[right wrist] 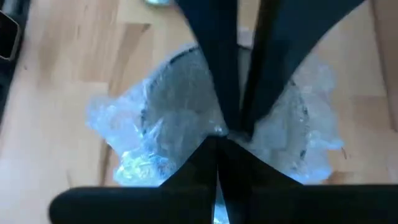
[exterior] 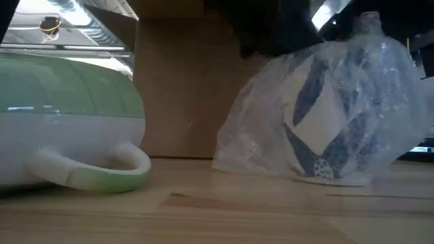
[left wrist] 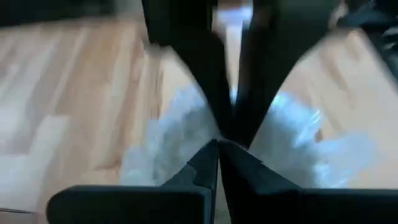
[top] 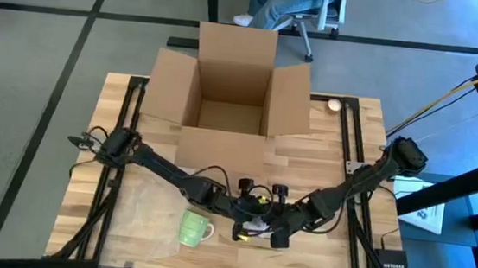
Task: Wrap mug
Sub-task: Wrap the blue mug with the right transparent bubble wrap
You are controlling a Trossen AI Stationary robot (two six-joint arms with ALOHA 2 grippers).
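Observation:
The green mug (top: 194,228) lies on its side beside a flat bubble-wrap sheet (top: 141,216) near the table's front left, its pale handle (exterior: 91,171) low against the wood. No gripper touches it. To its right stands a bubble-wrap bundle (exterior: 325,115) around a blue-and-white patterned thing, resting on the table. My left gripper (top: 248,211) and right gripper (top: 273,222) meet tip to tip above the bundle, both shut on its wrap. My left gripper pinches the bundle's gathered top (left wrist: 205,127) between its two fingers, coming from above and from the table's left. The bundle sits below on the table. My right gripper pinches the same gathered top (right wrist: 214,127) from above and from the table's right, facing the left fingers (right wrist: 217,68). How many layers each holds is hidden by the fingers.
An open brown cardboard box (top: 229,98) stands at the table's far middle, flaps spread. A small pale round thing (top: 334,105) lies at the far right. A person sits on a chair (top: 306,14) beyond the table. Bare wood (top: 332,259) lies near the front right.

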